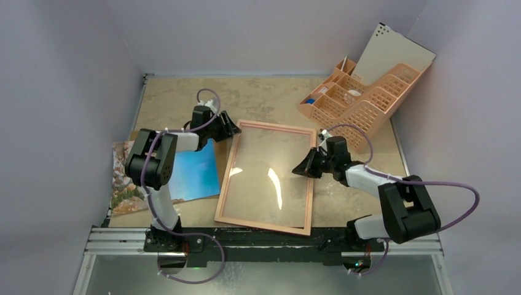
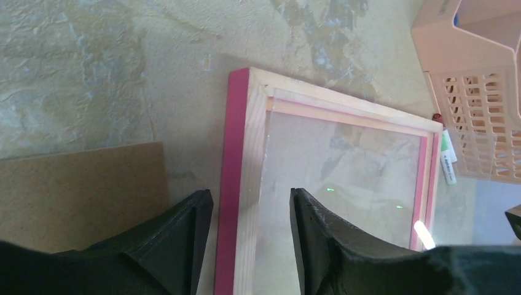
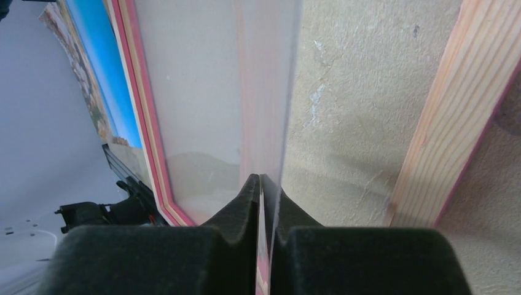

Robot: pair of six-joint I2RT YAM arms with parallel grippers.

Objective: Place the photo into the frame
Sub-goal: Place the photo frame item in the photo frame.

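Note:
The frame (image 1: 265,226) lies in the middle of the table, pale wood side up, with a clear pane (image 1: 264,178) in it. My left gripper (image 1: 235,128) is at its far left corner. In the left wrist view it (image 2: 250,196) is open, its fingers straddling the frame's (image 2: 246,153) pink-edged left rail. My right gripper (image 1: 301,169) is at the right side. In the right wrist view it (image 3: 261,178) is shut on the pane's (image 3: 203,80) thin edge, raised off the right rail (image 3: 454,104). The photo (image 1: 193,172) lies face up left of the frame, partly under my left arm.
A peach desk organiser (image 1: 362,98) stands at the back right with a white board (image 1: 393,55) leaning behind it. A brown backing board (image 2: 80,190) lies left of the frame. A marker (image 2: 447,163) lies between the frame and the organiser.

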